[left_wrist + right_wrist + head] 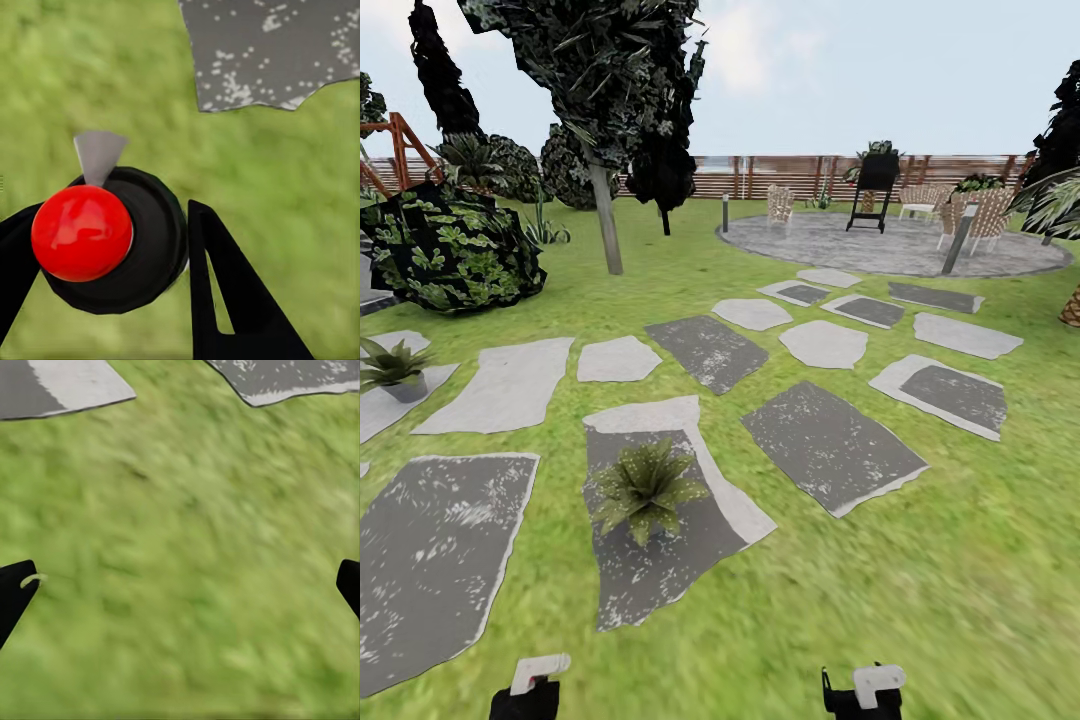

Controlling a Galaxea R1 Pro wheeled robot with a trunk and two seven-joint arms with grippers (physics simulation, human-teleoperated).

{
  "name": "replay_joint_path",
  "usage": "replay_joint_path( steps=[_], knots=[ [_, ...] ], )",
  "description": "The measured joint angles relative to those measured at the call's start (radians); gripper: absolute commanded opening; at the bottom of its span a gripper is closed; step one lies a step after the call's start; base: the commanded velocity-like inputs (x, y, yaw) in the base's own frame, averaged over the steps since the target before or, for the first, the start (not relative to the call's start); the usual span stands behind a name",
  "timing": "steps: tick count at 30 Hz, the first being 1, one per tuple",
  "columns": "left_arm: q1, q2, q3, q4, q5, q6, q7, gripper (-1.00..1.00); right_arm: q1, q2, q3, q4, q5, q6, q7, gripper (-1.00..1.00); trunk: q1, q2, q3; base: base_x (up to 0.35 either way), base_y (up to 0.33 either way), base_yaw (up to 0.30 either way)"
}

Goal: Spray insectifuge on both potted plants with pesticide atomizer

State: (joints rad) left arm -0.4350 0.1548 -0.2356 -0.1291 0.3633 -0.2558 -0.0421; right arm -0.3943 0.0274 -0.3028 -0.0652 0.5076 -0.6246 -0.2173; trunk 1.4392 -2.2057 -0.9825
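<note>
Gripping: left end effector (112,277) clamps the pesticide atomizer (112,240) over lawn (90,75).
Right end effector (180,592): fingers spread wide.
Potted plants: one (647,490) ahead, another (395,368) left.

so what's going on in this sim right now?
The robot stands on the garden lawn. Its left gripper is shut on the pesticide atomizer, a black bottle with a red top, seen in the left wrist view. The right gripper hangs open over grass, holding nothing. Ahead, one potted plant sits on a stepping stone, the other potted plant farther left. No spray is visible.
</note>
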Motion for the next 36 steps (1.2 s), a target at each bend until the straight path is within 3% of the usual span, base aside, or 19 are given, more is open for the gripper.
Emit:
replay_joint_path(
  steps=[19, 36],
  knots=[
    [0.014, 0.000, -0.002, 0.009, -0.005, -0.001, 0.000, -1.00, 0.000, -0.004, 0.000, 0.002, 0.002, 0.000, -0.002, 1.00, 0.000, 0.000, -0.003, 0.000, 0.007, 0.270],
    [0.015, 0.006, -0.002, 0.010, -0.001, -0.002, 0.000, -1.00, 0.001, -0.006, 0.000, 0.000, 0.002, 0.002, -0.001, 1.00, 0.000, 0.000, -0.007, 0.000, 0.281, 0.276]
  ],
)
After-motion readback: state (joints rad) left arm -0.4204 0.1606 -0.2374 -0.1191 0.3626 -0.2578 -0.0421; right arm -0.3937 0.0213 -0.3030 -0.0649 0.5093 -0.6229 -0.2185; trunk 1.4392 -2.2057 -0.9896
